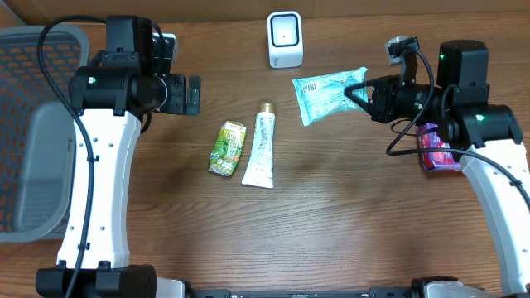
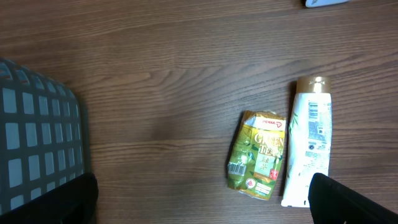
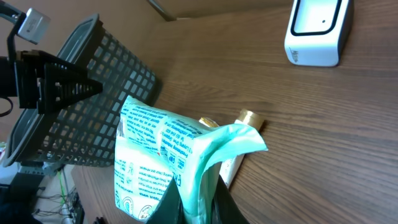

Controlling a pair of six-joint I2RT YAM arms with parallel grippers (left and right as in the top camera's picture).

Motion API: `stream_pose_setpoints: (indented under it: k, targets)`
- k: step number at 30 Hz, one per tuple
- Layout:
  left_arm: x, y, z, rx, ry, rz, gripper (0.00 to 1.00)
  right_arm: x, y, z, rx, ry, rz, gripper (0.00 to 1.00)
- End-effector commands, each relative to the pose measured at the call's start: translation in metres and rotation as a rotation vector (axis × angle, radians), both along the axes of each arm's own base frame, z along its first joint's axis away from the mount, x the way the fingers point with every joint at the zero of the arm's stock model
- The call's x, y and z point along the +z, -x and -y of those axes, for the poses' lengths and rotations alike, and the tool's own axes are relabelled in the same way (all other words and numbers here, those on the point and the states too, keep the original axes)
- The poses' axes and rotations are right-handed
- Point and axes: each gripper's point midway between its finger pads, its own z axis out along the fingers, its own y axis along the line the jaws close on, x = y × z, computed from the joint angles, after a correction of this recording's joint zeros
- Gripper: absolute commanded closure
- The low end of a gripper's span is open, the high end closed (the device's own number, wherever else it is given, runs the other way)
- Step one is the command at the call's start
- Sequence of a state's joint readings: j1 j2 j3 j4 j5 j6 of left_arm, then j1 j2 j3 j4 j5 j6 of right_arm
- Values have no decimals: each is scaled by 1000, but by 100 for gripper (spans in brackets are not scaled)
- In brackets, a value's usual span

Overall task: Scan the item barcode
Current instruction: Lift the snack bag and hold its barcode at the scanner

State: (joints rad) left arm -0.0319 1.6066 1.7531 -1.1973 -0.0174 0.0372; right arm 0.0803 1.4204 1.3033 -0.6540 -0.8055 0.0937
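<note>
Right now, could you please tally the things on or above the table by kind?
Soft packets: 3, teal pouch, green packet, pink packet
Tubes: 1, white tube
Scanners: 1, white scanner
Baskets: 1, grey basket
Total: 6

Item: pale green pouch (image 1: 325, 98), blue-printed, is held aloft by one crumpled edge. The white scanner (image 1: 284, 39) is stood upright nearby, not touching it.
</note>
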Motion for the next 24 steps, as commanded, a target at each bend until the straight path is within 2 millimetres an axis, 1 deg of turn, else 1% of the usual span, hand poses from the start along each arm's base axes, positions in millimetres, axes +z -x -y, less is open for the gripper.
stream_pose_setpoints:
  k: [1, 3, 4, 6, 7, 11, 12, 13, 15, 16, 18, 19, 20, 22, 24]
  targets:
    - [8, -1, 2, -26, -2, 23, 0, 14, 2, 1, -23, 1, 23, 96]
    - [8, -1, 2, -26, -2, 23, 0, 6, -9, 12, -135, 42, -17, 96]
    - [8, -1, 2, -26, -2, 23, 0, 5, -12, 15, -161, 62, -14, 96]
    - [8, -1, 2, -26, -2, 23, 0, 8, -17, 18, -209, 125, 10, 96]
    - [8, -1, 2, -26, -2, 23, 0, 12, -19, 20, -231, 177, 35, 96]
    - [8, -1, 2, -26, -2, 23, 1, 49, -32, 26, -341, 414, 164, 96]
    - [8, -1, 2, -26, -2, 23, 0, 66, -40, 26, -390, 500, 218, 97]
    - [8, -1, 2, -26, -2, 23, 1, 70, -43, 26, -404, 526, 236, 97]
    - [8, -1, 2, -26, -2, 23, 0, 83, -58, 22, -444, 619, 297, 96]
    - [8, -1, 2, -26, -2, 23, 0, 86, -65, 19, -463, 655, 319, 96]
    - [8, -1, 2, -26, -2, 23, 0, 89, -87, 17, -534, 749, 379, 96]
    - [8, -1, 2, -26, -2, 23, 0, 89, -108, 14, -602, 848, 455, 96]
    - [8, -1, 2, -26, -2, 23, 0, 87, -118, 10, -624, 899, 493, 94]
    - [8, -1, 2, -26, -2, 23, 0, 81, -135, -2, -621, 1010, 569, 96]
    - [8, -1, 2, -26, -2, 23, 0, 71, -148, -13, -582, 1112, 619, 96]
